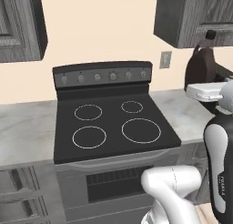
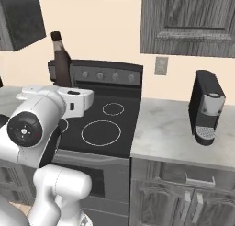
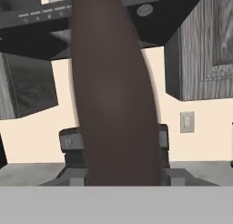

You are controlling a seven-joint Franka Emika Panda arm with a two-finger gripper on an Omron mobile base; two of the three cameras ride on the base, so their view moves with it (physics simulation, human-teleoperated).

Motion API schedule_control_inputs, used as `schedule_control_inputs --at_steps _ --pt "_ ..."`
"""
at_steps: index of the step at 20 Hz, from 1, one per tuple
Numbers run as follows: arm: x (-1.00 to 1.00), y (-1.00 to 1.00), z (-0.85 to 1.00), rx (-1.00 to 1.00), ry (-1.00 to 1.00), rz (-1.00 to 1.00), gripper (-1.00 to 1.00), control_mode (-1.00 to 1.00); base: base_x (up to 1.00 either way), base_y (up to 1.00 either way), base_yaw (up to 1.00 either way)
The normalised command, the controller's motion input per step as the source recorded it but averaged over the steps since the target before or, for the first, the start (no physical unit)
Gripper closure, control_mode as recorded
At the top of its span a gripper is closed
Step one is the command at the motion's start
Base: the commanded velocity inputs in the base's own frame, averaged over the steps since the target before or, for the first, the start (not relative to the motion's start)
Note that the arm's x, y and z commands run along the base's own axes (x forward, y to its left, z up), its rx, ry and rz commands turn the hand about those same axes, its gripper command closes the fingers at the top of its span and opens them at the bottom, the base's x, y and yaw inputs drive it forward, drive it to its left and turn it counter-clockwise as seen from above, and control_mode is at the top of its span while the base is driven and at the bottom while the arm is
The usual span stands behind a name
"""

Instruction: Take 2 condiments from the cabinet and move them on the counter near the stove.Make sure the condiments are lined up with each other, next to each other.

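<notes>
My gripper [image 3: 122,176] is shut on a condiment, a dark brown bottle [image 3: 113,91] with a narrow neck and dark cap. The bottle stands upright in the air, well above the worktop. In the left base view the bottle [image 1: 201,63] is at the right edge above my white hand, just under the grey cabinet [image 1: 200,18]. In the right base view the same bottle [image 2: 60,59] rises at the left in front of the stove [image 2: 101,124] back panel. The black stove [image 1: 113,123] is flanked by the pale marbled counter [image 1: 27,127].
A black coffee machine [image 2: 206,108] stands on the counter [image 2: 170,133] right of the stove. A wall outlet [image 2: 160,65] sits on the cream wall beneath a closed cabinet [image 2: 188,23]. My arm's white links fill the near foreground.
</notes>
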Motion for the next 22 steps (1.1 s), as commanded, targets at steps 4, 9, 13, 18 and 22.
schedule_control_inputs --at_steps 4,9,13,18,22 --pt "0.0 0.0 0.0 0.0 0.0 0.0 1.0 1.0 0.76 0.0 0.0" --pt "0.0 0.0 0.0 0.0 0.0 0.0 1.0 1.0 0.53 0.0 0.0" --pt "0.0 0.0 0.0 0.0 0.0 0.0 1.0 1.0 0.36 0.0 0.0" --pt "0.0 0.0 0.0 0.0 0.0 0.0 1.0 1.0 0.02 0.0 0.0" --pt "0.0 0.0 0.0 0.0 0.0 0.0 1.0 1.0 0.0 0.0 0.0"
